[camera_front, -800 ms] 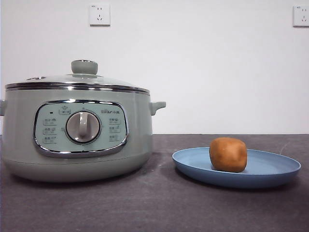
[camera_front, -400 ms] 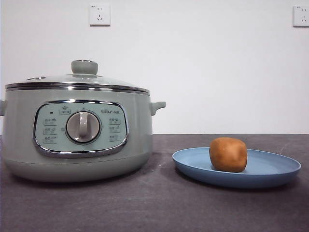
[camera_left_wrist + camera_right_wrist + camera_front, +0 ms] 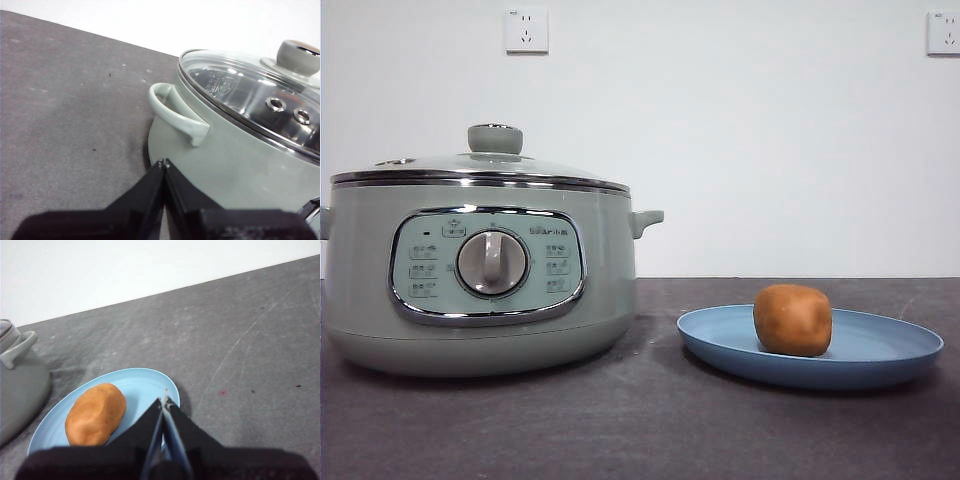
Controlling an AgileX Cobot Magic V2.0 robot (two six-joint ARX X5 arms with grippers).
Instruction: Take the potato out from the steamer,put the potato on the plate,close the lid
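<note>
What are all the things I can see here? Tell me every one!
steamer: one, pale green with shiny rim and a dial panel, on the table beside the plate.
lid: one, glass with a pale green knob, closed on the steamer.
plate: one, light blue, on the table.
potato: one, orange-brown, sitting on the plate.
table: one, dark grey, under everything.
wall sockets: two, white, high on the white wall.
left pincer: one, black, shut and empty, near the steamer's side handle.
right pincer: one, black, shut and empty, above the plate's edge, beside the potato.
</note>
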